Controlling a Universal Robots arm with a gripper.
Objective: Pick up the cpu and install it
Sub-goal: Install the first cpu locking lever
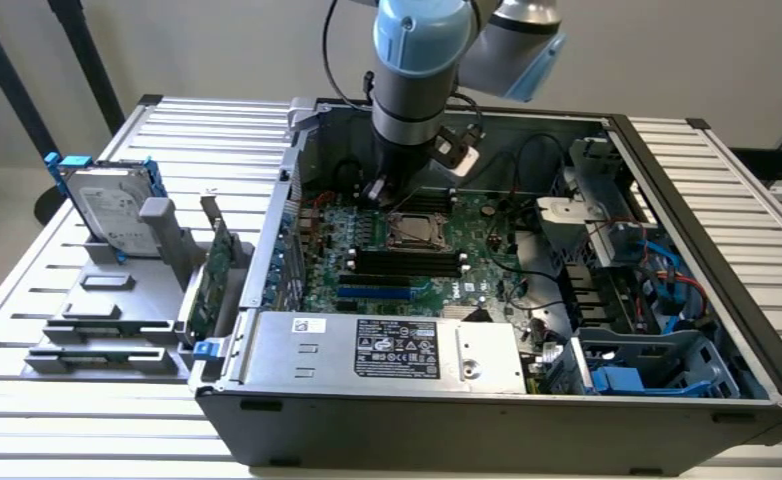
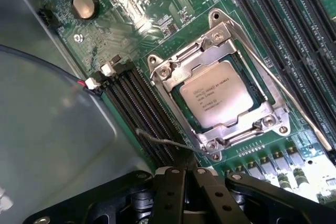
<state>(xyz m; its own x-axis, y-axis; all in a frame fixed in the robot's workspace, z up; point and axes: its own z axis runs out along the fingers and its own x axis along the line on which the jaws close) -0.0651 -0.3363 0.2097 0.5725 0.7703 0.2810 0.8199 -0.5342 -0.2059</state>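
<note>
The cpu (image 2: 215, 93), a small square chip with a dull silver top and printed text, lies flat inside the metal socket frame (image 2: 167, 74) of the green motherboard (image 2: 157, 3). In the exterior view the cpu (image 1: 415, 232) sits at the board's centre inside the open computer case (image 1: 498, 420). My gripper (image 2: 185, 174) hovers just above the board beside one corner of the socket. Its black fingers (image 2: 170, 192) are pressed together with nothing between them. From outside, the gripper (image 1: 386, 192) hangs low under the blue and grey arm, just behind the socket.
Black memory slots (image 2: 139, 103) and a thin wire lever (image 2: 157, 140) run beside the socket. A coin battery (image 2: 84, 4) sits further off. A power supply (image 1: 384, 350) fills the case front, with cables (image 1: 658, 270) at the exterior view's right. A blue-railed hard drive (image 1: 111, 205) stands outside.
</note>
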